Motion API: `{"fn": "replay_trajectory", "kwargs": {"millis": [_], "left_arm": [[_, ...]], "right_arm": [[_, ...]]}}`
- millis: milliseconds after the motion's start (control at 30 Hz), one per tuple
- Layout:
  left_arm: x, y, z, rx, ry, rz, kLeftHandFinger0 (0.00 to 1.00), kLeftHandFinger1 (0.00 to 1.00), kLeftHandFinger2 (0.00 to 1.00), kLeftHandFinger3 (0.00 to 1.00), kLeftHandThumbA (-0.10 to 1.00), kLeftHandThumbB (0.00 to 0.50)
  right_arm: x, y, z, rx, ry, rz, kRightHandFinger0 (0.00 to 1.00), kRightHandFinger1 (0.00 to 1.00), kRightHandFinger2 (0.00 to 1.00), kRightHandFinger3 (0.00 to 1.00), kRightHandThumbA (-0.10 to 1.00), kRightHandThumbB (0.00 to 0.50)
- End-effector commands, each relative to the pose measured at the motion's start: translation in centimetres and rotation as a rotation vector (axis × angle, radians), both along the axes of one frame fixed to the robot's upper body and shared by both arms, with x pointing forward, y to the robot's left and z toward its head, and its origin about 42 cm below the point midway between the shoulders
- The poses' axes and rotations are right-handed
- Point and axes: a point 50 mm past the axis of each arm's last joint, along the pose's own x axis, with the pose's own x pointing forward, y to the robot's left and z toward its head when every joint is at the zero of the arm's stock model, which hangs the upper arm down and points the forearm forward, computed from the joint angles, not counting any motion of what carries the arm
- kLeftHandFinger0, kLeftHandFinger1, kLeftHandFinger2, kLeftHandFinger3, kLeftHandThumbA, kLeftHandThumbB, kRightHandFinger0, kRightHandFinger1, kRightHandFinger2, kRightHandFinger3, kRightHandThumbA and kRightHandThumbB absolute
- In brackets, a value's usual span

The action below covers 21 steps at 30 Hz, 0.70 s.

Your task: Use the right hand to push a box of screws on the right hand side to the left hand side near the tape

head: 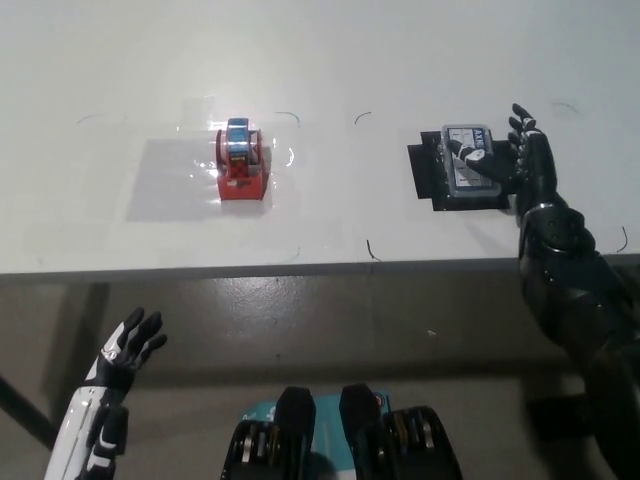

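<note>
The box of screws lies flat on the right part of the white table, its long axis running from the far side of the table toward the near edge, slightly tilted. It rests on a black mat that shows on its left and near sides. Its clear lid shows a blue label strip along the right side and pale compartments to its left; what is in them is too small to tell. The black right hand is just to the right of the box, fingers spread, with 1 finger reaching over the lid. Well apart to the left stands the tape, a blue roll in a red dispenser. The white left hand hangs below the table edge at lower left, fingers spread and holding nothing
</note>
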Motion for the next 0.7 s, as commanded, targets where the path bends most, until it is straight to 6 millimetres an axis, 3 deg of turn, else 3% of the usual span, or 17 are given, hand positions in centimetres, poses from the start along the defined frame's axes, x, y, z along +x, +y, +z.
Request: {"fn": "replay_trajectory", "kwargs": {"millis": [0,67,233,400,533,667], "left_arm": [[-0.2,-0.2,1.2,0.002,-0.064,-0.03,1.0,1.0,1.0,1.0,0.91,0.168],[0.0,-0.2,1.3,0.003,-0.057,-0.035,1.0,1.0,1.0,1.0,0.92,0.189],[0.2,0.1,1.5,0.019,-0.074,-0.033,1.0,1.0,1.0,1.0,0.94,0.182],[0.8,0.3,1.7,0.017,-0.091,-0.041,1.0,1.0,1.0,1.0,0.94,0.188],[1.1,0.2,1.8,0.015,-0.096,-0.039,1.0,1.0,1.0,1.0,0.95,0.212],[1.2,0.2,2.0,0.019,-0.106,-0.031,1.0,1.0,1.0,1.0,0.96,0.205]], "right_arm": [[-0.9,4.4,-1.4,0.096,0.034,0.062,1.0,1.0,1.0,1.0,0.98,0.15],[-1.1,5.9,-1.5,0.108,0.03,0.088,1.0,1.0,1.0,1.0,1.0,0.158],[-1.4,8.5,-1.3,0.116,0.02,0.133,1.0,1.0,1.0,1.0,1.0,0.174],[-1.5,10.2,-0.9,0.156,0.003,0.153,1.0,1.0,1.0,1.0,1.0,0.146],[-1.8,11.2,-0.9,0.164,-0.004,0.159,1.0,1.0,1.0,1.0,1.0,0.156],[-2.0,12.2,-0.9,0.204,-0.006,0.16,1.0,1.0,1.0,1.0,1.0,0.144]]}}
